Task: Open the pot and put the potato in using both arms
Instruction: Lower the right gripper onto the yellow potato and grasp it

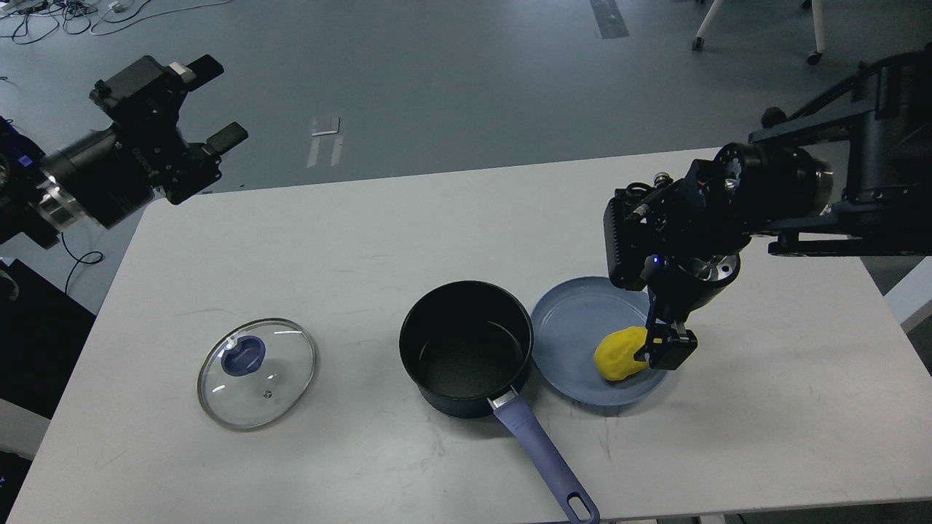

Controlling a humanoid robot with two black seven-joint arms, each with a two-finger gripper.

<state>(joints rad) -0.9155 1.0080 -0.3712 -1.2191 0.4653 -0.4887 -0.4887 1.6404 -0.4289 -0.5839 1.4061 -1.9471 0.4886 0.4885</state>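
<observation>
The black pot [466, 349] stands open and empty at the table's middle front, its blue-purple handle [542, 455] pointing toward the front edge. Its glass lid [256, 372] with the blue knob lies flat on the table to the left. The yellow potato [617, 354] lies on the blue plate [575, 327] right of the pot. My right gripper [666, 349] points down and hovers above the potato's right end; its fingers are dark and cannot be told apart. My left gripper [216, 102] is open and empty, held high beyond the table's far left corner.
The plate touches the pot's right side. The white table [764, 393] ends on the right under my right arm and just in front of the handle's tip. Cables and chair legs are on the grey floor behind.
</observation>
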